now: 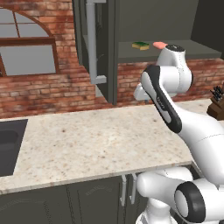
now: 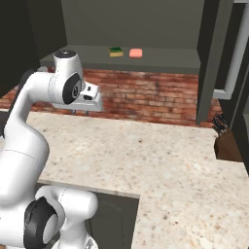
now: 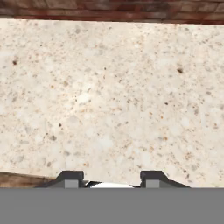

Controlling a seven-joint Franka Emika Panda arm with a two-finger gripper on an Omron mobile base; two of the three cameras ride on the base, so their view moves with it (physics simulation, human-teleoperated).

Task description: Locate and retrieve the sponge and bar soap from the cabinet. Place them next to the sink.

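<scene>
The white arm (image 1: 188,131) of the robot rises nearest the cameras, its elbow bent above the speckled stone desk (image 1: 87,140). The hand (image 3: 111,179) points down at bare desk surface in the hand view, its two dark fingertips set apart with nothing between them, so it is open and empty. In the left base view the hand (image 1: 141,92) hangs well below the shelf. The cabinet (image 1: 109,43) stands open, its door swung aside with the long silver handle (image 1: 92,43) facing outward. On its shelf the sponge (image 1: 140,45), green over yellow, lies just beside the salmon-pink bar soap (image 1: 160,44); whether they touch cannot be told. The right base view shows the same pair, sponge (image 2: 115,52) and bar soap (image 2: 135,53), near the shelf's front edge. The dark sink (image 1: 11,146) is recessed at the desk's far left, well apart from the cabinet. A knife block (image 2: 227,141) stands at the right. Judged progress: cabinet opened; neither item retrieved, both placements remain.
</scene>
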